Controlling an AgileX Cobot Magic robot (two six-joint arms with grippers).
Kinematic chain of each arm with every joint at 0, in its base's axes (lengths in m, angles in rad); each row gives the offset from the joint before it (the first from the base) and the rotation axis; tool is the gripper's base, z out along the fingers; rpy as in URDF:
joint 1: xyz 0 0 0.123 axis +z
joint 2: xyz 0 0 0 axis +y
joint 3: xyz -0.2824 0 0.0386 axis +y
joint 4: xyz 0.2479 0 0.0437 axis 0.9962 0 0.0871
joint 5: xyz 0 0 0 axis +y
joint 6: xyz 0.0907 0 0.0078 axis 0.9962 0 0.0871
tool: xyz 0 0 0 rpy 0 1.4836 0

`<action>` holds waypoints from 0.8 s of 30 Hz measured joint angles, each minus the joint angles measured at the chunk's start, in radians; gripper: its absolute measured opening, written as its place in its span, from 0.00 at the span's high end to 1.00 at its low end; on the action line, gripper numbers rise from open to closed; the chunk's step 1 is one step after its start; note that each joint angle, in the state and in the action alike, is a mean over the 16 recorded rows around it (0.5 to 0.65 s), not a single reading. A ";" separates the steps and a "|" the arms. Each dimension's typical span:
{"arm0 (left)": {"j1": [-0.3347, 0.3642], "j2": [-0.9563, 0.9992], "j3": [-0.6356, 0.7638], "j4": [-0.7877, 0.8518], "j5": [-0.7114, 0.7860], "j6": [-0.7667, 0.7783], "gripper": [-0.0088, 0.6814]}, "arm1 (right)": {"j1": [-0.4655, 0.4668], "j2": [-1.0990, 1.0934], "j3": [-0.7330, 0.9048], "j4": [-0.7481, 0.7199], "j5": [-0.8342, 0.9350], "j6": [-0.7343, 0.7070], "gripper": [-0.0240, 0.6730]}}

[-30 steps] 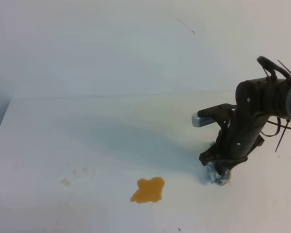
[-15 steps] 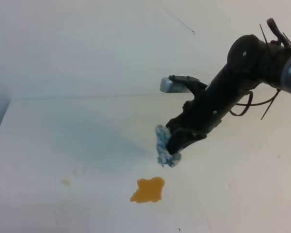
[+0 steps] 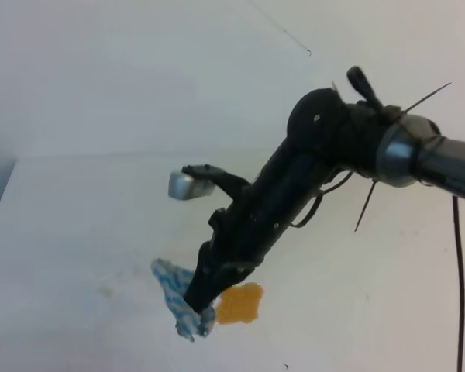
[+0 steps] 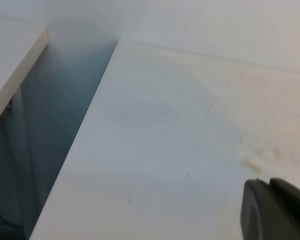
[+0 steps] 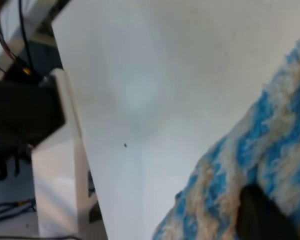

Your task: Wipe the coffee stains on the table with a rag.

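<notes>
Right claw [image 3: 195,301], black, pressed together on a blue-and-white knitted cloth rag [image 3: 177,299], reaching across the middle of the white tabletop [image 3: 77,217] from the right. The rag hangs bunched from the claw tip, just left of the orange-brown coffee stain [image 3: 239,303], whose left edge the claw hides; whether cloth touches liquid cannot be told. Left claw [image 4: 275,210]: only a dark corner shows at the near right of its own view, so its state cannot be told. Risk: a bunched rag offers little contact area, so a pass may smear the liquid rather than lift it. The stain is a compact, irregular, saturated blotch at the near middle.
</notes>
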 joint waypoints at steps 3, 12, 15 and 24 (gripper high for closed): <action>0.000 0.000 0.000 0.000 0.000 0.000 0.99 | 0.032 0.029 0.000 -0.033 0.004 -0.004 0.97; 0.000 0.000 0.000 0.000 0.000 0.000 0.99 | 0.072 0.144 -0.001 -0.148 -0.051 0.062 0.97; 0.000 0.000 0.000 0.000 0.000 0.000 0.99 | 0.071 0.172 -0.001 -0.185 -0.079 0.094 0.97; 0.000 0.000 0.000 0.000 0.000 0.000 0.99 | 0.051 0.199 -0.002 -0.306 -0.134 0.175 0.97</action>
